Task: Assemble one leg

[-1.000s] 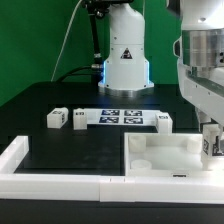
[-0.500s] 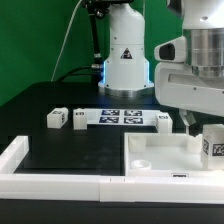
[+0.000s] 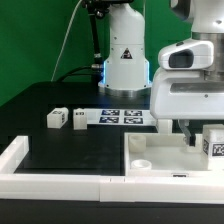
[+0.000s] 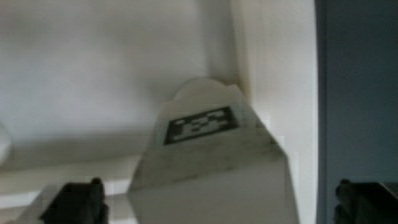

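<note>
surface: black table, white border rails along the front.
backdrop: green screen.
leg: white block, square tag, standing on the square panel.
gripper: fingers spread wide, holding nothing.

Black table with legs, marker board, panel.

We see the gripper still at about the same place and height over the panel, leaving the leg uncovered beside it
</note>
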{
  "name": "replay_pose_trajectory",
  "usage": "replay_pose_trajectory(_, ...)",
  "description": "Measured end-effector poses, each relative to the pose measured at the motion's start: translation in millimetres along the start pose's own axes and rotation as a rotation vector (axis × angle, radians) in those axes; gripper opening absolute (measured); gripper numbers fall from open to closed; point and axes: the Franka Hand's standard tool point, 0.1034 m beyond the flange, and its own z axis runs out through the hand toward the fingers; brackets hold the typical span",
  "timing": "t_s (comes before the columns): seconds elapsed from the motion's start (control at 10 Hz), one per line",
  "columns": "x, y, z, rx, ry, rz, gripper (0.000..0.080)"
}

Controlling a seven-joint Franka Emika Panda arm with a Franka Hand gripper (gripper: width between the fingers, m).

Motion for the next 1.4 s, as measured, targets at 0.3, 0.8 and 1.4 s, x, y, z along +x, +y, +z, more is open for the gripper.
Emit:
replay_pose_trajectory(0.3, 0.1, 1.2, 0.3, -0.002, 0.000, -0.033, 0.0516)
replay_pose_trajectory(0.8, 1.3, 5.3, 0.4, 0.018, -0.002, 0.079, 0.0291)
replay_pose_trajectory(1.4, 1.1, 41.3, -1.4, -0.023, 0.020, 0.837, 0.0305)
